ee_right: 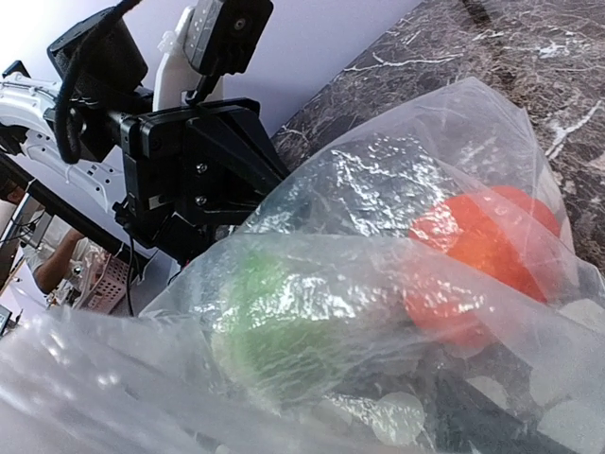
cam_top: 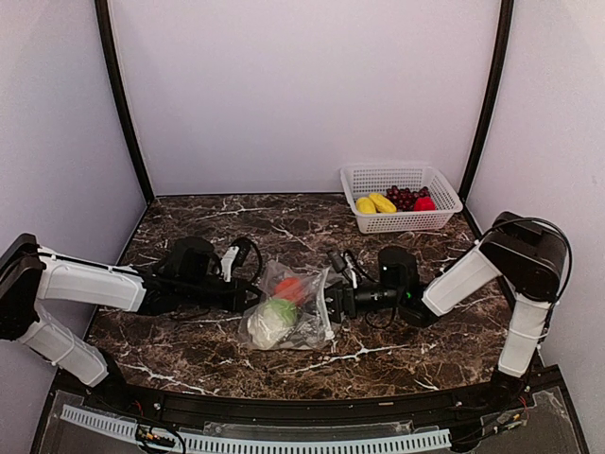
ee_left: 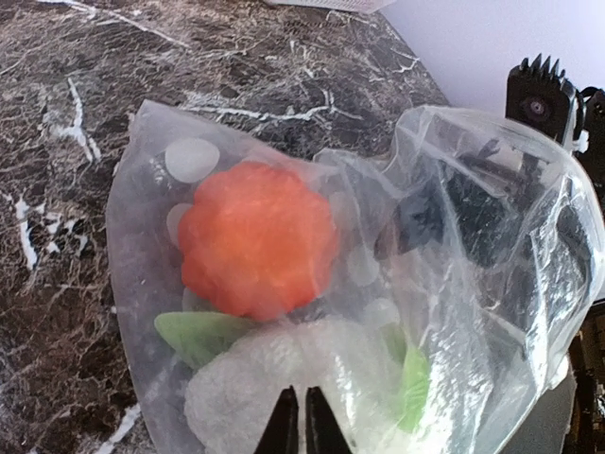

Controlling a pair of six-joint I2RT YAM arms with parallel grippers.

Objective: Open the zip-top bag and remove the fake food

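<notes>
1. On the worktop (cam_top: pixel 198 222), centred, lies the zip-top bag (cam_top: pixel 312 326), holding an orange piece (cam_top: pixel 291 288) and cauliflower (cam_top: pixel 269 322).
2. At its 9 o'clock the left claw (cam_top: pixel 248 298) pinches the film.
3. At 3 o'clock the right claw (cam_top: pixel 331 303) stands spread.

The bottom edge of the left wrist view cuts off the left gripper (ee_left: pixel 302 426), leaving only its two tips, which meet. Whether film of the bag (ee_left: pixel 378 284) lies pinched between them cannot be told. The right gripper (ee_left: pixel 506 222) shows only as dark, spread shapes smeared behind the plastic, and in its own view the film hides its fingers. The cauliflower (ee_left: pixel 274 388) runs off the bottom edge.
</notes>
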